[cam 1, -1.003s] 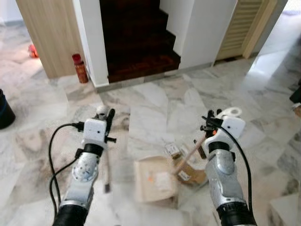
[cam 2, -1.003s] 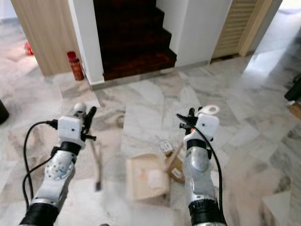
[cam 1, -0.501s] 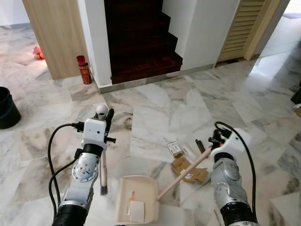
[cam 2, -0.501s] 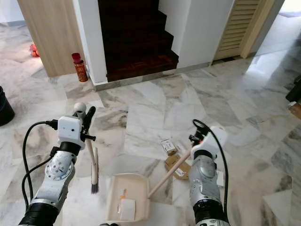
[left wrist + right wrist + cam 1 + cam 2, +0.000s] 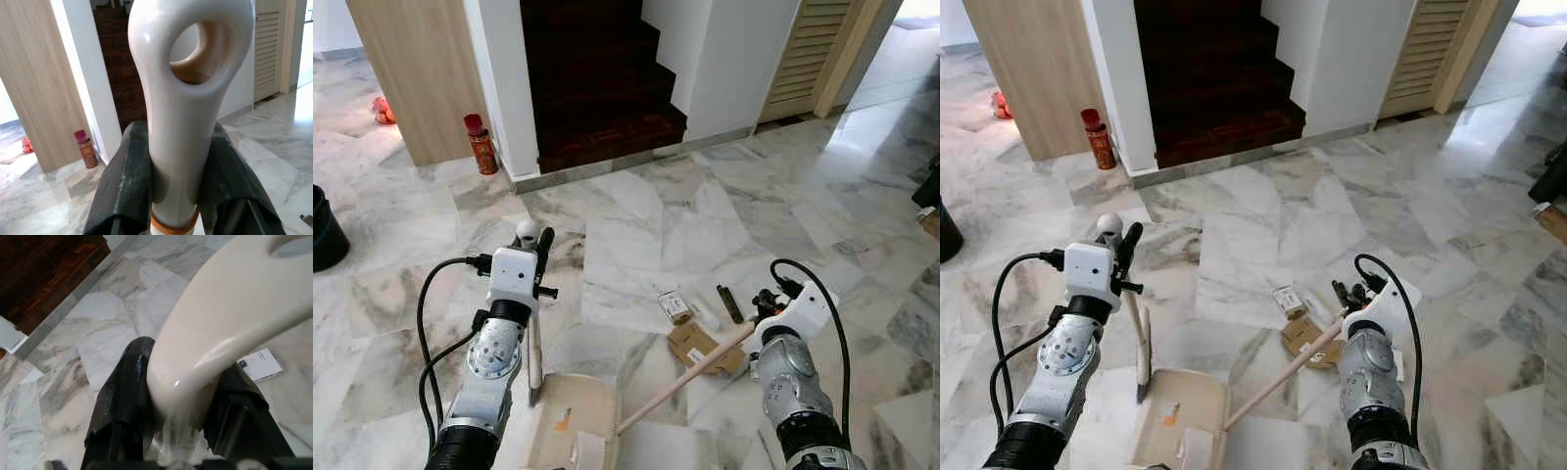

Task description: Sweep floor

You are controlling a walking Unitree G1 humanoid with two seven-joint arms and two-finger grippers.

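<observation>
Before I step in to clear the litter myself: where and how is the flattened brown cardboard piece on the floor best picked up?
Probably by a free edge, from the stairs side. The brown cardboard piece lies flat on the marble floor, so only its edges offer a pinch. The dustpan's wooden handle, held by the right gripper, crosses its near side.

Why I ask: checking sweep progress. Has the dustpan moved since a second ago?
Yes. The dustpan has slid toward the robot's left, away from the cardboard scrap it earlier lay against; the right gripper holds its long handle.

Glossy marble floor point(image 5: 636, 235), cardboard scrap point(image 5: 697, 345)
</observation>
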